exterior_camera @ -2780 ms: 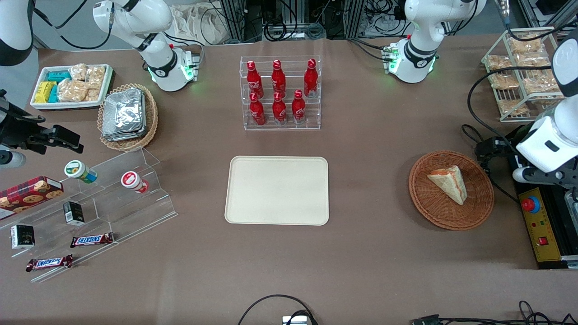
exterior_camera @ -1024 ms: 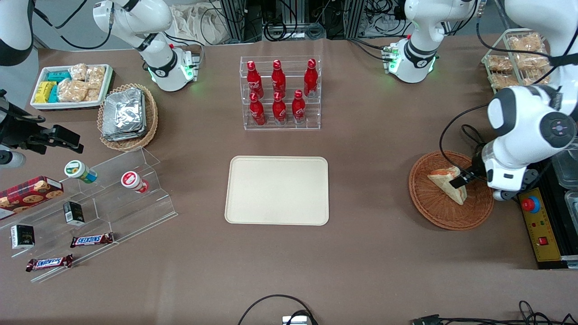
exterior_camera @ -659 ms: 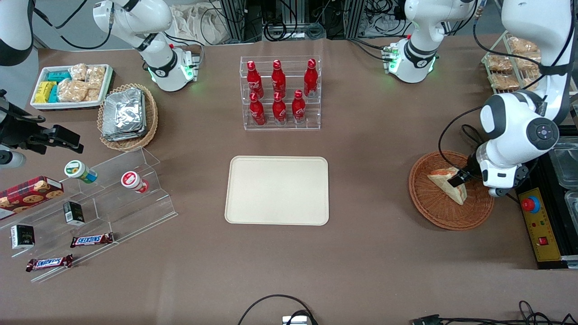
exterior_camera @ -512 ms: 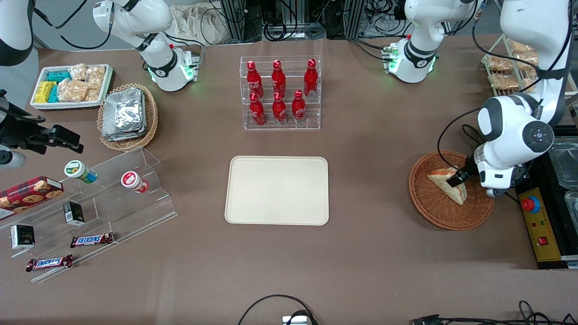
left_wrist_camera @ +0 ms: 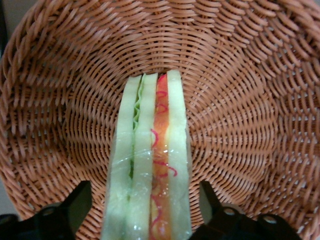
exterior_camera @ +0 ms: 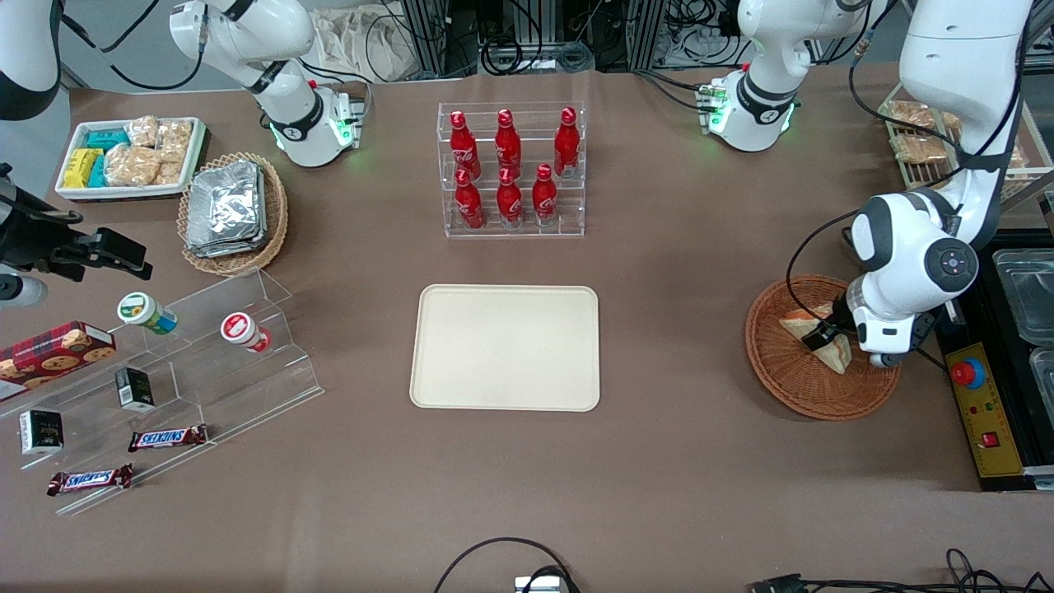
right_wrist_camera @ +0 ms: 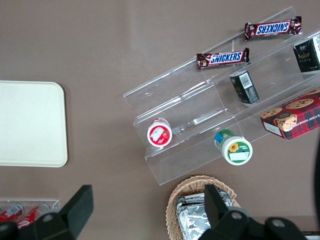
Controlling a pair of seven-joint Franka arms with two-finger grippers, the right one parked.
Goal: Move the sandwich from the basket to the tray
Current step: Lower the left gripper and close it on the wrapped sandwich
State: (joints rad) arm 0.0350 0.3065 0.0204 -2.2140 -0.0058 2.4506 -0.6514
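Brown tabletop: gripper [exterior_camera: 823, 336] low over the sandwich [exterior_camera: 833, 352] in the basket [exterior_camera: 790, 379].
Front view: tray [exterior_camera: 505, 347] sits mid-table, well apart. Left wrist view: 2 fingers [left_wrist_camera: 75, 202] are spread wide, straddling the wrapped sandwich [left_wrist_camera: 150, 170] without contact. Judged light, soft, crushable, slippery in its film; grip gently across both bread faces.

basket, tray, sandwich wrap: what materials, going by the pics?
Basket: woven wicker, reddish-brown, slight sheen; the strands show.
Tray: smooth matte cream, probably moulded plastic; rounded corners, low rim.
Sandwich: soft bread layers under what looks like clear film; glossy wrinkles on the cut edge.
Open gripper straddles the sandwich.
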